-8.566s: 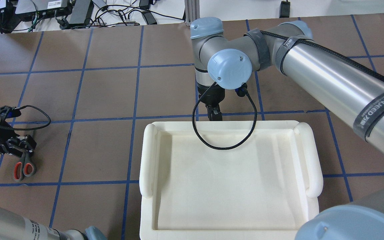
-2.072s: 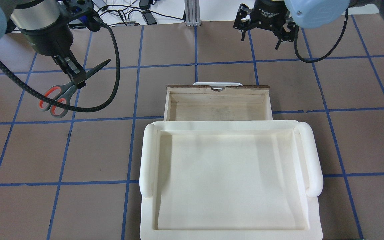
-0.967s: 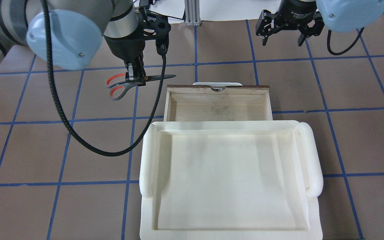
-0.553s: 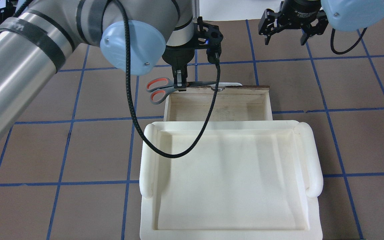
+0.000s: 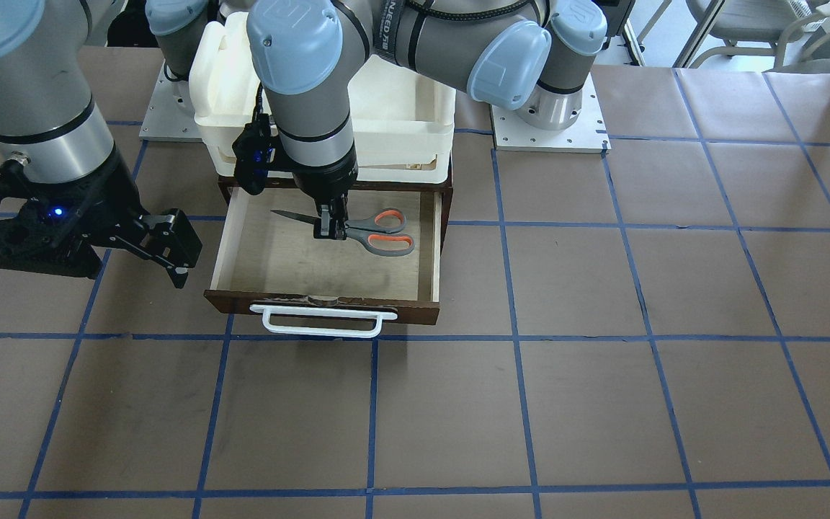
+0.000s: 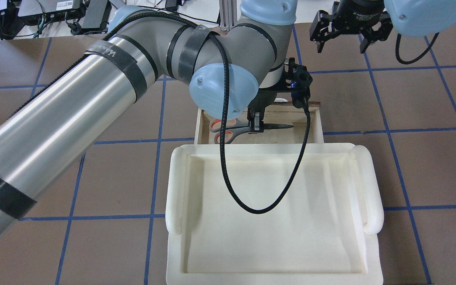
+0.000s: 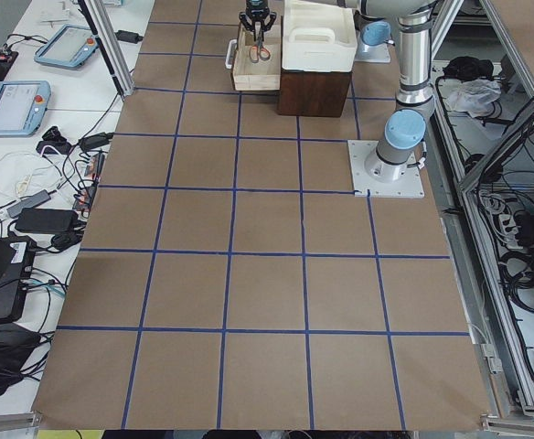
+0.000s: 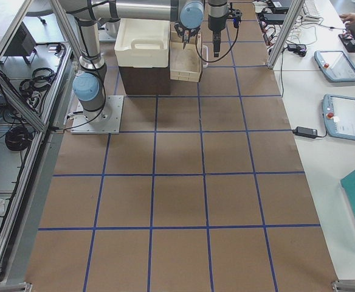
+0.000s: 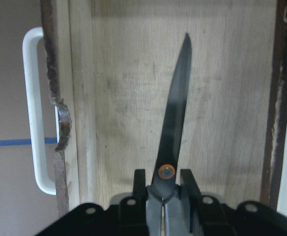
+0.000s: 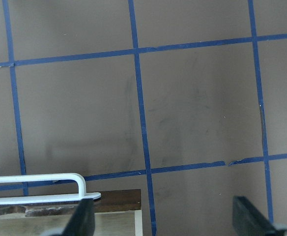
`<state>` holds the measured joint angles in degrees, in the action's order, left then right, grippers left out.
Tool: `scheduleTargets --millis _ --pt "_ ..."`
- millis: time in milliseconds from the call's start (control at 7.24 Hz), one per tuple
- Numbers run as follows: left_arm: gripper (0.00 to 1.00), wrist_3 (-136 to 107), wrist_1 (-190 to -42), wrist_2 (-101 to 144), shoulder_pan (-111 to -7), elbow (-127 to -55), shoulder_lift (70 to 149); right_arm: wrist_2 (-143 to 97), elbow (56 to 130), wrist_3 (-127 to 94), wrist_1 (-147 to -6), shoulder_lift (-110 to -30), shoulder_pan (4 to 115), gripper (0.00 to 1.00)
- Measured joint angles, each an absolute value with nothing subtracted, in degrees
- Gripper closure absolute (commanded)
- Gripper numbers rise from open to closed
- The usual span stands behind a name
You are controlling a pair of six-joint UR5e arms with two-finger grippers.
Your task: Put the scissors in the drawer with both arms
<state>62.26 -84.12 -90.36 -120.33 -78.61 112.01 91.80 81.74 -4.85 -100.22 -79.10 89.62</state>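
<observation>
The scissors (image 5: 379, 231), grey handles lined orange-red, hang level over the pale inside of the open drawer (image 5: 429, 252). My left gripper (image 5: 330, 228) is shut on them near the pivot. In the overhead view the left gripper (image 6: 256, 127) holds the scissors (image 6: 228, 134) with the blade pointing right inside the drawer (image 6: 198, 126). The left wrist view shows the blade (image 9: 177, 108) over the drawer floor. I cannot tell if the scissors touch the floor. My right gripper (image 6: 342, 38) is open and empty, beyond the drawer's white handle (image 10: 35, 179).
A white plastic tray (image 6: 174, 190) sits on top of the dark wood box behind the drawer. The left arm's black cable (image 6: 251, 206) hangs in a loop over the tray. The brown table (image 5: 602, 324) has blue tape lines.
My left arm has carried the scissors from the left of the table, across the drawer's front edge, to over the drawer's inside. The right gripper has stayed open and risen.
</observation>
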Motion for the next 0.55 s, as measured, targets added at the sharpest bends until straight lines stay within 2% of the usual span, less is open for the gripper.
scheduleTargets --millis 138,276,553 --pt "0.82 62.4 -83.4 -90.0 -120.5 -79.2 112.3 91.7 81.7 -4.4 -100.3 -79.1 89.0 0.0" --pt "0.01 62.4 -82.0 -89.1 -120.5 -79.4 112.5 91.7 81.7 -4.1 -100.4 -79.0 88.5 0.0" --pt "0.0 62.2 -80.2 -87.0 -120.6 -79.6 112.6 92.1 81.8 -4.0 -100.4 -79.0 88.2 0.0"
